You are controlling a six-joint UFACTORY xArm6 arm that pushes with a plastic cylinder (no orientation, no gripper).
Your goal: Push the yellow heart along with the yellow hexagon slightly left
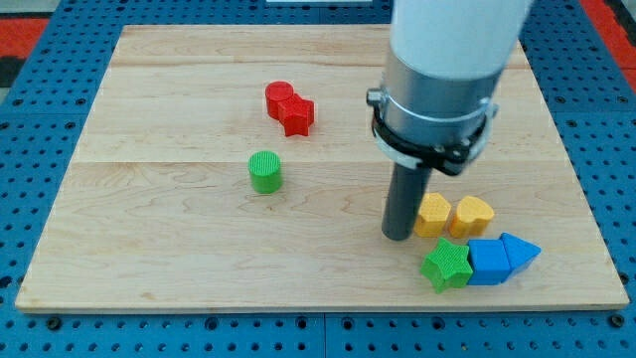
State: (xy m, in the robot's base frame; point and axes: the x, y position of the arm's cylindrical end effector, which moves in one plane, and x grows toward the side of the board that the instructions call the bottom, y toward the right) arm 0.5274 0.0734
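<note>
The yellow hexagon [434, 214] and the yellow heart [473, 214] sit side by side at the view's lower right, almost touching, hexagon on the left. My tip [398, 237] rests on the board right against the hexagon's left side. The arm's grey body rises above it and hides the board behind.
A green star [445, 266], a blue cube [487, 262] and a blue triangle [520, 251] lie in a row just below the yellow pair. A green cylinder [265, 171] stands left of centre. Two red blocks [289, 106] touch near the top. The wooden board's bottom edge [318, 306] is close.
</note>
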